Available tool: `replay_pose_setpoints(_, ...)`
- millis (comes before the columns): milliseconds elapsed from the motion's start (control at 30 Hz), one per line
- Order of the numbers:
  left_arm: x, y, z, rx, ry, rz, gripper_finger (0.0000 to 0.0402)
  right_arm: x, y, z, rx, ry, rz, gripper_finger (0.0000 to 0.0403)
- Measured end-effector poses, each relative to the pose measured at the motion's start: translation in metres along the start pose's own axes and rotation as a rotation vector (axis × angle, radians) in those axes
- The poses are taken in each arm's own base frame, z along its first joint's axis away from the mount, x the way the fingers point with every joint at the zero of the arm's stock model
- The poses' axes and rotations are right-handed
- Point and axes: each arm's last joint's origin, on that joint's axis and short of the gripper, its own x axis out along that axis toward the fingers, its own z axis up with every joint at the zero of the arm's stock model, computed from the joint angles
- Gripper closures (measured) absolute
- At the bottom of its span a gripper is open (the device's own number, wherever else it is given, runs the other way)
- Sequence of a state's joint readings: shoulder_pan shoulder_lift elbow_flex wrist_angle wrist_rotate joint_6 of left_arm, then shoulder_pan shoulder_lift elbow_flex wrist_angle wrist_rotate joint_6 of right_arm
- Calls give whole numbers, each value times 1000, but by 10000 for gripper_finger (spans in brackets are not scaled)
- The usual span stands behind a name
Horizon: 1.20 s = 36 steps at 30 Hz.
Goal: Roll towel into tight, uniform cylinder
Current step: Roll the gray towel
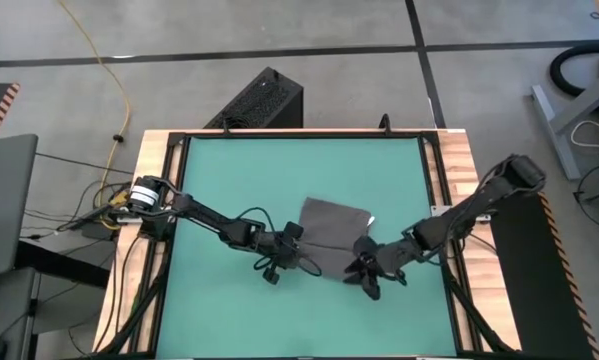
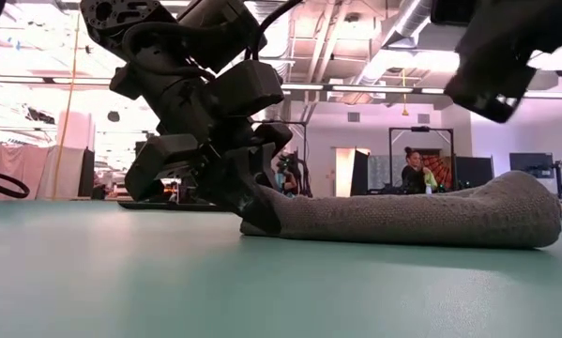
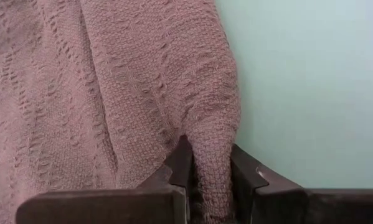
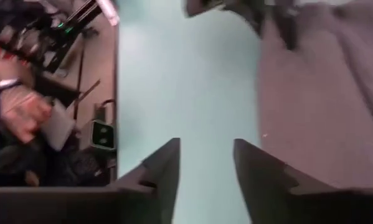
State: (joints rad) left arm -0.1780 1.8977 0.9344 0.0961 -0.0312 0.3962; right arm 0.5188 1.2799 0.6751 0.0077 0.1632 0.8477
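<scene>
The dark grey towel (image 1: 334, 225) lies folded on the green mat at mid-table, with a small white tag (image 1: 371, 221) at its right edge. In the low view it is a low, long hump (image 2: 421, 218). My left gripper (image 1: 291, 246) is at the towel's left near end and is shut on it. My right gripper (image 1: 364, 268) is just off the towel's near right end, raised above the mat. It is open and empty, and bare mat shows between its fingers (image 4: 206, 163). My left gripper (image 3: 210, 180) pinches a bunched, narrow fold of the towel's end (image 3: 212, 146) between its two fingers. It comes from the table's left, slanting down. The held end (image 2: 262, 221) sits low at the mat, and the rest of the towel lies slack on the mat beyond it.
A black box (image 1: 261, 100) stands beyond the table's far edge. The mat has a wooden border with black rails (image 1: 449, 180). Bare mat (image 1: 279, 170) lies on the far side of the towel. People (image 2: 414, 174) show in the room behind, and a hand (image 4: 21, 115) shows off the table.
</scene>
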Motion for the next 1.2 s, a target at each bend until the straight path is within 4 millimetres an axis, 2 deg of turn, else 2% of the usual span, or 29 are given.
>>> replay_pose_setpoints(100, 0, 0, 0, 0, 3, -1, 363, 4, 6, 6, -66, 50, -20, 181)
replay_pose_setpoints(167, 0, 0, 0, 0, 4, -1, 364, 7, 13, 12, -114, 109, -73, 165)
replay_pose_setpoints(333, 0, 0, 0, 6, 5, -1, 363, 14, 32, 34, -186, 328, -301, 167)
replay_pose_setpoints(433, 0, 0, -1, 3, 6, -2, 363, 33, 41, 42, -196, 417, -394, 177)
replay_pose_setpoints(567, 0, 0, -1, 2, 6, -2, 363, 65, 48, 37, -198, 532, -451, 178)
replay_pose_setpoints(700, 0, 0, -1, 3, 6, -2, 363, 83, 50, 26, -182, 660, -568, 176)
replay_pose_setpoints(933, 0, 0, -1, 7, 6, -3, 363, 91, 49, 14, -200, 749, -691, 175)
replay_pose_setpoints(1100, 0, 0, -1, 7, 6, -3, 363, 91, 47, 13, -269, 661, -780, 175)
replay_pose_setpoints(1200, 0, 0, -1, 4, 6, -4, 363, 97, 38, 5, -277, 649, -775, 175)
